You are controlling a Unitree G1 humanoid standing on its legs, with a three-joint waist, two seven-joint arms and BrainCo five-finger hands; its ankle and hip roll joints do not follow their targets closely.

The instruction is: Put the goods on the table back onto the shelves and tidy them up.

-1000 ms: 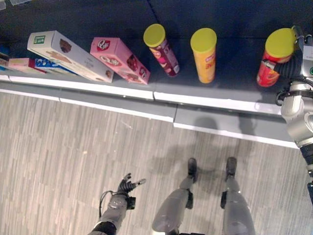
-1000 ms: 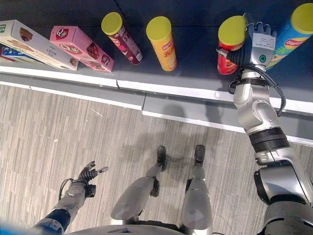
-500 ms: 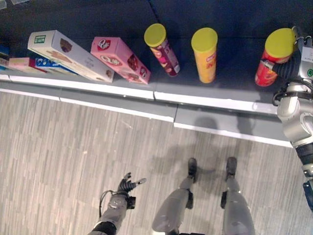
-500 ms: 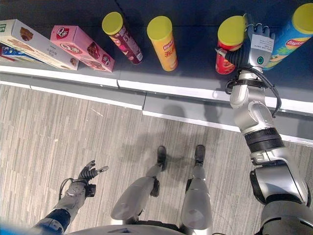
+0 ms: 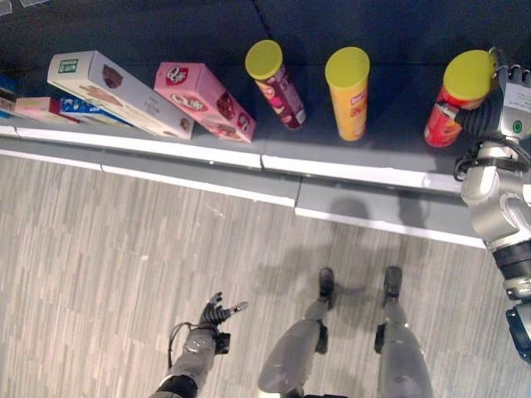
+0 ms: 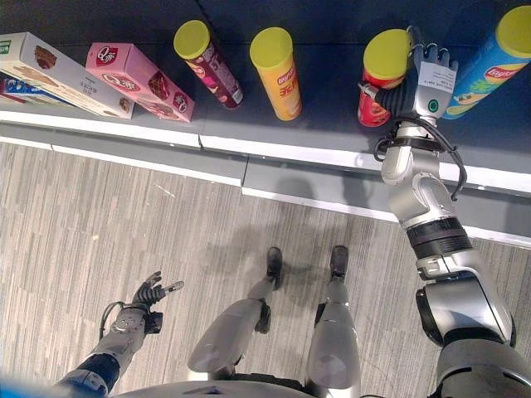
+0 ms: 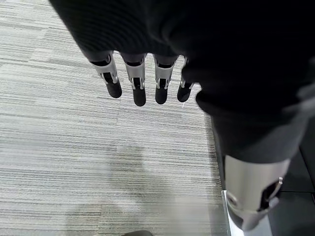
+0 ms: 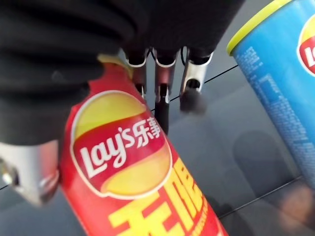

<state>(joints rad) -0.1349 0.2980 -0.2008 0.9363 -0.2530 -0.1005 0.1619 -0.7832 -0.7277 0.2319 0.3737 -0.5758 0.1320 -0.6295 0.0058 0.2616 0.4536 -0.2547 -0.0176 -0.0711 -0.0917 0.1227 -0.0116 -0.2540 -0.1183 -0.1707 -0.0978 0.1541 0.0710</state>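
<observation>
On the far shelf, my right hand grips the red chip can, not let go yet. The other cans and boxes already stand there. My left hand hangs low, fingers loose, holding nothing.

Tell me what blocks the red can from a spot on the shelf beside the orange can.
Nothing visible. The right hand holds the red can on the shelf; bare shelf lies between it and the orange can.
</observation>
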